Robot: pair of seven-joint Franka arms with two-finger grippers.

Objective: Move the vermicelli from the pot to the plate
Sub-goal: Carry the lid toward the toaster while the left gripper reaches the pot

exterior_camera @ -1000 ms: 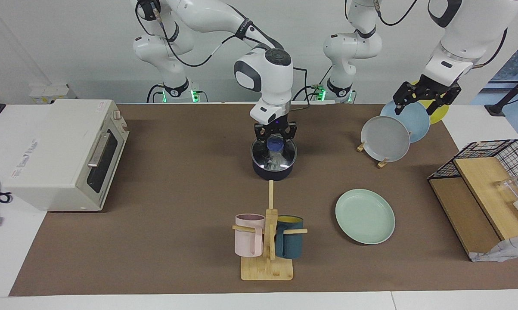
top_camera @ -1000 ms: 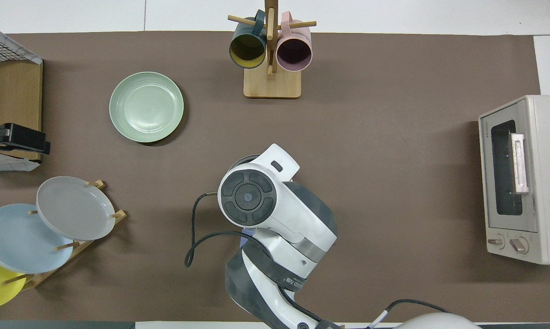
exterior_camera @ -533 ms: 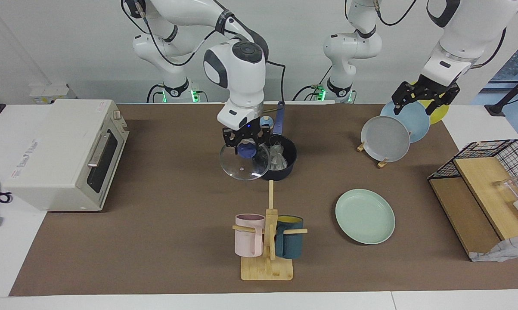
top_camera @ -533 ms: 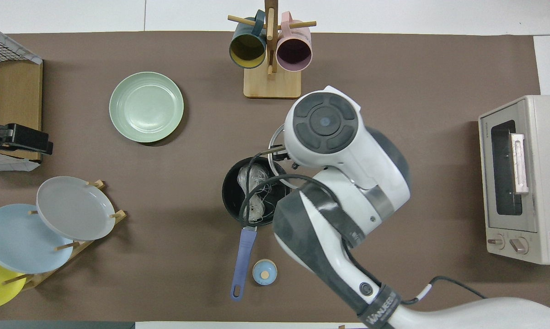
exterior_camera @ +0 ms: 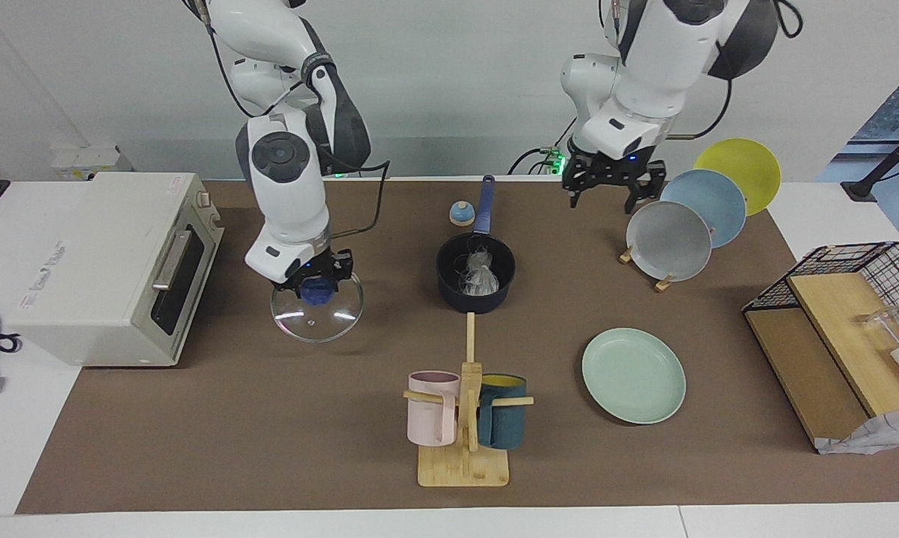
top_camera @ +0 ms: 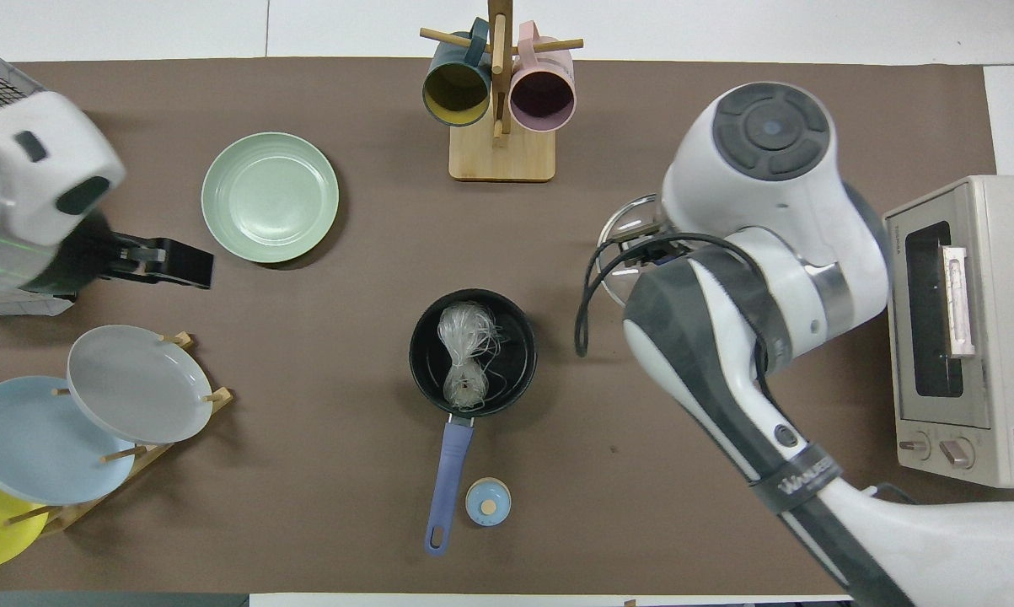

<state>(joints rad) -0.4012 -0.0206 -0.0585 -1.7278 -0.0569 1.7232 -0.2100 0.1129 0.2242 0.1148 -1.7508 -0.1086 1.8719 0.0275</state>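
Nearest the robots, a small blue bell-like knob (top_camera: 488,502) sits on the counter (exterior_camera: 285,418) just beside the pot's blue handle. The pot (exterior_camera: 450,287) stands mid-counter with its lid off, and the vermicelli (top_camera: 466,352) lies inside it as a whitish tangle.

The left pincer (exterior_camera: 606,181) hangs in the air with its fingers spread and empty, over the counter toward the left arm's end, near the rack of grey, light blue and yellow plates (exterior_camera: 669,240). The right pincer (exterior_camera: 316,286) is pressed together on the dark blue knob of the glass lid (exterior_camera: 317,310), holding it low over the counter in front of the toaster oven (exterior_camera: 113,265).

Farther from the robots than the pot, toward the left arm's end, the mint-green plate (exterior_camera: 633,375) lies bare. The mug tree (exterior_camera: 465,418) with a pink and a dark teal mug stands farthest.

As I judge it, only the uncovering is done: the lid must be put down, and the noodles are not yet grasped, lifted or placed on the plate.

The overhead view looks straight into the pot and shows the bundle's shape, but the right arm hides most of the lid and all of its pincer there; the facing view shows that grip and the lid's height.
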